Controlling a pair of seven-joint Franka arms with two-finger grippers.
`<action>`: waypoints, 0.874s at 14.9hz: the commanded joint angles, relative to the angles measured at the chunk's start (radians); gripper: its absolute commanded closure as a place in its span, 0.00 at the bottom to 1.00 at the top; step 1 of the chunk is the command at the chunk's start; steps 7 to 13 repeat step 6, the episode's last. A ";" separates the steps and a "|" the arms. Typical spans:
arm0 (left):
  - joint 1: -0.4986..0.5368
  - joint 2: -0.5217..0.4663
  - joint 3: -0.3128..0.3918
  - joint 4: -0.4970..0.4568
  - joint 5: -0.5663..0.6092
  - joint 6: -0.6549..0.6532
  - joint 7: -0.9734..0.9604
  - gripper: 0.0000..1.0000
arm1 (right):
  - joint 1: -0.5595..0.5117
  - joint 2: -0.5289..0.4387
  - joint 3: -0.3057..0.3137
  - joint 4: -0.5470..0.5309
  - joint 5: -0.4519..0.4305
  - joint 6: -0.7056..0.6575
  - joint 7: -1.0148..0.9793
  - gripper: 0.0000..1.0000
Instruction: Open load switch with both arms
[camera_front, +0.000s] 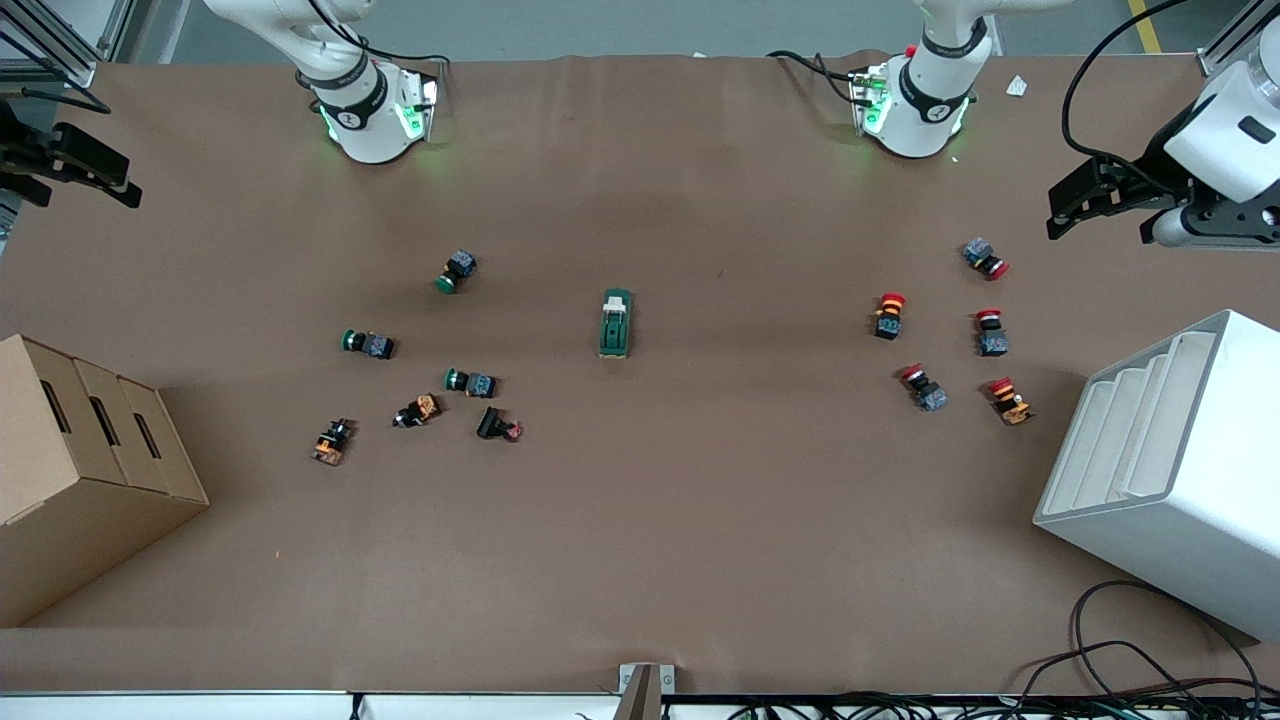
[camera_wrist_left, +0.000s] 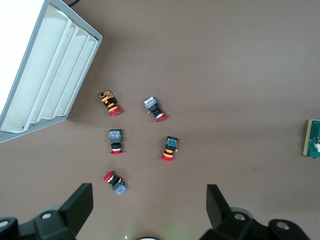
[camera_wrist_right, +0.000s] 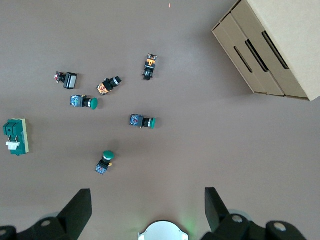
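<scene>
Front view, read across.

- 8 o'clock: brown cardboard box with three slots (camera_front: 80, 450), on the brown paper-covered table (camera_front: 640, 560).
- 10 o'clock: right arm's black two-finger gripper (camera_front: 118, 180) hangs over the right arm's end of the table. Right wrist view shows its fingers (camera_wrist_right: 77, 210) spread wide, holding nothing.
- Between it and centre: scattered green-capped round push buttons (camera_front: 457, 271), with a few orange and black parts among them.
- Dead centre: the dark-green rectangular load switch with cream-white lever piece (camera_front: 615, 323). It lies flat and alone, well apart from both clusters. Long axis runs 12 to 6, cream end at 12, toward the arm bases.
- 3 o'clock side: red-capped round push buttons (camera_front: 889, 315).
- 2 o'clock: left arm's black gripper (camera_front: 1060, 210) hangs over the left arm's end of the table. Its fingers (camera_wrist_left: 80, 205) are apart too, empty.
- 4 o'clock: white stepped bin (camera_front: 1180, 470).

Judgement: nothing is started. The switch lies at roughly 4 o'clock from the right gripper and 8 o'clock from the left, about midway, neither clearly nearer. Each would come in broadside to the long axis.
</scene>
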 joint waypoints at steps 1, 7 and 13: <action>0.005 0.007 -0.002 0.013 0.000 0.000 0.012 0.00 | -0.007 -0.023 0.007 -0.013 0.006 0.004 -0.008 0.00; 0.005 0.020 -0.002 0.036 0.000 -0.008 0.002 0.00 | -0.003 -0.022 0.007 -0.013 0.004 -0.005 -0.008 0.00; 0.005 0.020 -0.002 0.036 0.000 -0.008 0.002 0.00 | -0.003 -0.022 0.007 -0.013 0.004 -0.005 -0.008 0.00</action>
